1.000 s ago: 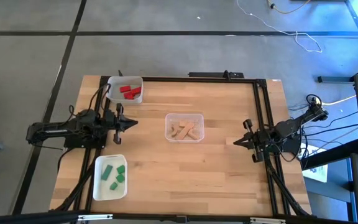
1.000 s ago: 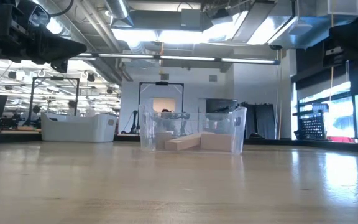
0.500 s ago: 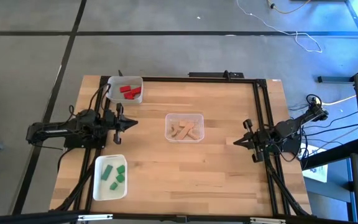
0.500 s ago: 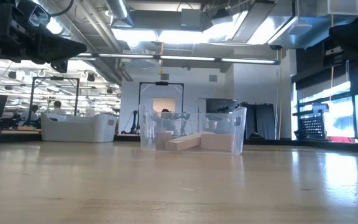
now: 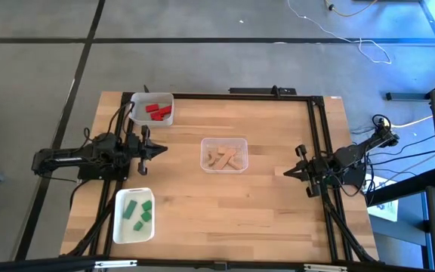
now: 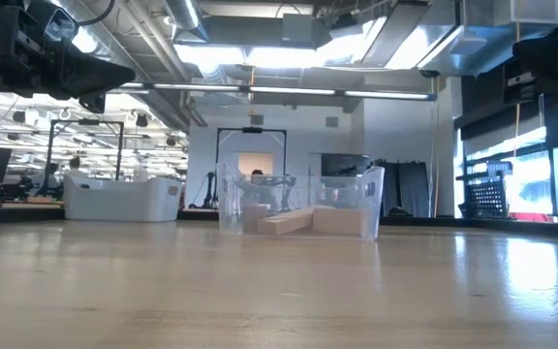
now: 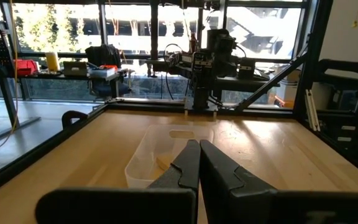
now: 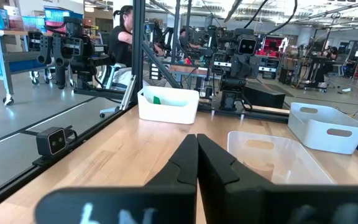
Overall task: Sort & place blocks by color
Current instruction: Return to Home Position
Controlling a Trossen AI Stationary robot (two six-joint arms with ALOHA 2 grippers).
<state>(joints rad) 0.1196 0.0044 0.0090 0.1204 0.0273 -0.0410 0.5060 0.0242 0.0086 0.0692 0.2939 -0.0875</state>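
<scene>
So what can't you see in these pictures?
Low view: white bin, wall hides its contents.
Right wrist view: gray bin, wall hides the red blocks.
Left wrist view: left end effector covers part of the clear tray.
High view: light-wood blocks overlap, uncountable.

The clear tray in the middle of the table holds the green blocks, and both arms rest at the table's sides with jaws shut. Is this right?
One thing is wrong: the high view shows the clear tray holding light-wood blocks. The green blocks lie in the white tray. The left gripper and the right gripper do rest at the sides, jaws shut.
</scene>
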